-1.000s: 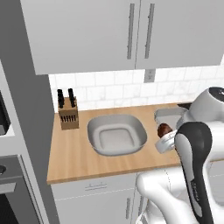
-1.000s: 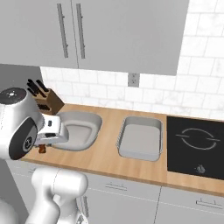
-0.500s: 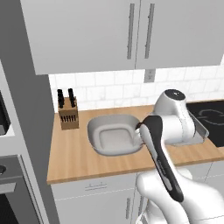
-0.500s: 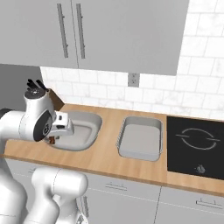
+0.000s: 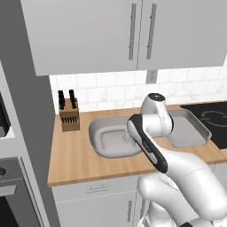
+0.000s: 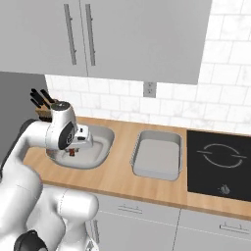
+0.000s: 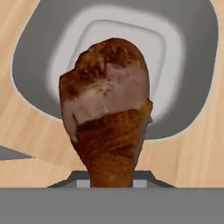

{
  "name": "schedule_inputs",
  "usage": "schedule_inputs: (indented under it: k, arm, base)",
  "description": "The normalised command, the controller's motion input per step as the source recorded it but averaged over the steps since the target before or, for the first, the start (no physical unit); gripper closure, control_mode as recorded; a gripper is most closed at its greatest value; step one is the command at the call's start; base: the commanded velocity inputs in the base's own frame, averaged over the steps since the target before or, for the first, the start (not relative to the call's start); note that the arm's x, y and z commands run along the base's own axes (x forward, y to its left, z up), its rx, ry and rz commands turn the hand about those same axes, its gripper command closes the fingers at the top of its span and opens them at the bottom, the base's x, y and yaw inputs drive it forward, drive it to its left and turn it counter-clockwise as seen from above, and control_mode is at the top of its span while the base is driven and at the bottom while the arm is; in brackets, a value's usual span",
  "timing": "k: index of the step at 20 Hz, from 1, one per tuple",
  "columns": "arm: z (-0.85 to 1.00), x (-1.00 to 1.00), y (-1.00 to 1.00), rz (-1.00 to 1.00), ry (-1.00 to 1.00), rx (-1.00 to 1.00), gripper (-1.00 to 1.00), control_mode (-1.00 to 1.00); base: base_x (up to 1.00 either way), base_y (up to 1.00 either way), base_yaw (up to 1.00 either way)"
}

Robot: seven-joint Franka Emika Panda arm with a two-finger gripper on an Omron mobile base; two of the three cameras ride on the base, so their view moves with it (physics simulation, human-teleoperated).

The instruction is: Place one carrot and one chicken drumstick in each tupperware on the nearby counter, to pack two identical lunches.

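Drumstick (image 7: 107, 111): chicken drumstick, brown skin with a paler torn patch; gripped by its narrow bone end in the end effector, thick end pointing away from the hand.
End effector (image 6: 73, 150): closed on the drumstick; in the right base view it is seen below the white wrist, with a small dark red-brown piece at its tip. Fingertips are visible on either side of the bone end in the hand view.
Wide tupperware (image 7: 192, 52): grey, bowl-like, rounded corners, lighter inner floor; lies straight ahead of the end effector, beyond the drumstick. In the left base view (image 5: 106, 137) its visible part holds nothing; the near right part is covered by the arm.
Height over tupperware: drumstick is held over the container; contact with the container floor cannot be told.
Rectangular tupperware (image 6: 158, 154): grey, raised rim, visibly unfilled; well apart from the end effector, on the far side from the knife block.
Bench (image 6: 117, 174): light wood top, carries both containers; grey drawer fronts below.
Knife block (image 5: 68, 117): wooden, dark handles upright; beyond the wide container, on the side of the end effector away from the rectangular one.
Stovetop (image 6: 220, 159): black, beyond the rectangular container, farthest from the end effector.
Wall cabinets (image 5: 111, 31): grey doors with bar handles, above the end effector.
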Motion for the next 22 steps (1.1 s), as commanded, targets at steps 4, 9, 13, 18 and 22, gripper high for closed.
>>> schedule_inputs:
  k: [4, 9, 13, 18, 22]
  arm:
    - [-0.11, 0.56, 0.0, -0.01, 0.03, -0.02, 1.0, -1.0]
    - [-0.39, 0.31, 0.0, 0.0, 0.0, 0.0, 1.0, -1.0]
    - [-0.78, 0.36, 0.04, 0.0, 0.0, -0.03, 1.0, -1.0]
    - [-0.79, 0.41, 0.07, 0.0, 0.0, -0.05, 1.0, -1.0]
    - [-0.06, 0.51, 0.01, 0.0, 0.01, -0.02, 1.0, -1.0]
  base:
    - [0.0, 0.0, 0.0]
    - [0.0, 0.0, 0.0]
    - [0.0, 0.0, 0.0]
    - [0.0, 0.0, 0.0]
    - [0.0, 0.0, 0.0]
